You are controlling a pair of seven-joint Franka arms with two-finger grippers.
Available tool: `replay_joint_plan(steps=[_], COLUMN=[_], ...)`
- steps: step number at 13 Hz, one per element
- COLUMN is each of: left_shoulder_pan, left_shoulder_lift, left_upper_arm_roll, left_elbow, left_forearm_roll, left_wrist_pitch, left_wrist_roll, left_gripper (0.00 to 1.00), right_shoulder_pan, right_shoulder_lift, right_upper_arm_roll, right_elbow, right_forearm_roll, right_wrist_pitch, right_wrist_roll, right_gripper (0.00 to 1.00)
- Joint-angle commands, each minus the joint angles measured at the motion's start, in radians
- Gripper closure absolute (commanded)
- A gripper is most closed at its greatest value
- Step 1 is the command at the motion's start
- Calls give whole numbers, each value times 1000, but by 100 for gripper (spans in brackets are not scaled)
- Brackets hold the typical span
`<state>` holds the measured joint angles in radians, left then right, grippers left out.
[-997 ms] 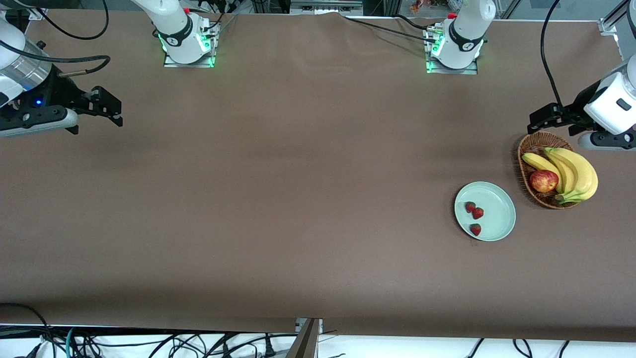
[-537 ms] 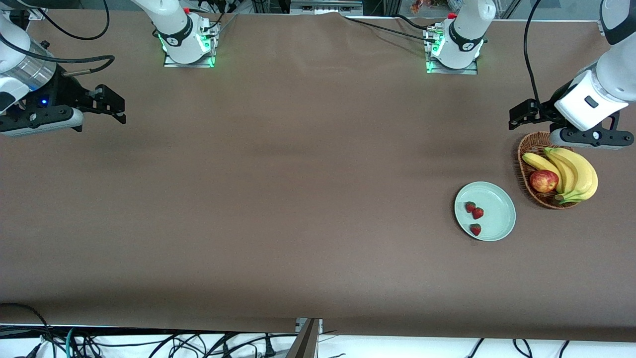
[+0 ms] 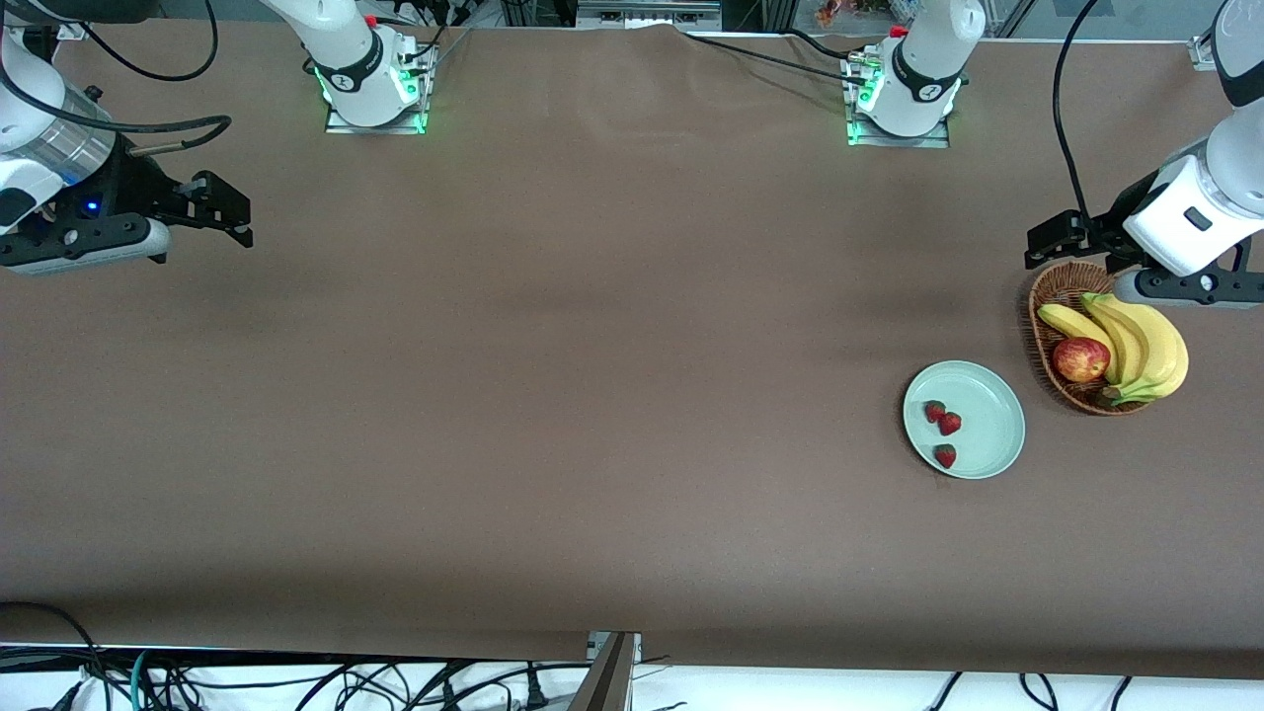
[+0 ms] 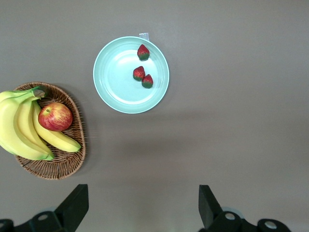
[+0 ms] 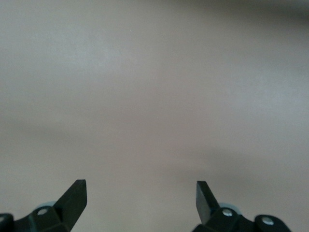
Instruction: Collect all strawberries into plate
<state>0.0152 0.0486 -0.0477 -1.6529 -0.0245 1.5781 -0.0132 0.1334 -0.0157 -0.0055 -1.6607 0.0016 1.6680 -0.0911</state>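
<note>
While both arms hang high, all three strawberries (image 3: 943,430) lie on the mint-green plate (image 3: 992,430), well clear of any fingers, so the collecting looks done. Left gripper (image 3: 1062,240) hovers over the wicker basket's (image 3: 1049,291) rim with fingers (image 4: 75,205) spread and empty; right gripper (image 3: 212,207) waits over bare table (image 3: 592,346), fingers released too. Those berries look light, soft and bruisable: pinch gently across the plump middle, not the leafy cap.

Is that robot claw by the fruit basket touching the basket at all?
Apart. The left wrist view shows the left gripper with open jaws up in the air, bare tablecloth between it and the wicker basket below.
</note>
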Motion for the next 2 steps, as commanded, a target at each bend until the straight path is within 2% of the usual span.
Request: replay_joint_plan(steps=[1, 2], left_shoulder_pan=[-1, -3], left_shoulder_lift=[33, 40], left_upper_arm_roll=[-1, -1], left_elbow=[60, 74], left_forearm_roll=[14, 15], left_wrist_pitch=[-27, -32], left_wrist_roll=[-8, -8], left_gripper=[0, 0], right_shoulder_pan=[5, 5], right_shoulder_lift=[10, 11], right_upper_arm_roll=[7, 7], right_elbow=[41, 39], right_forearm_roll=[5, 5], right_wrist_pitch=[-24, -27], right_wrist_roll=[-13, -15], right_gripper=[0, 0])
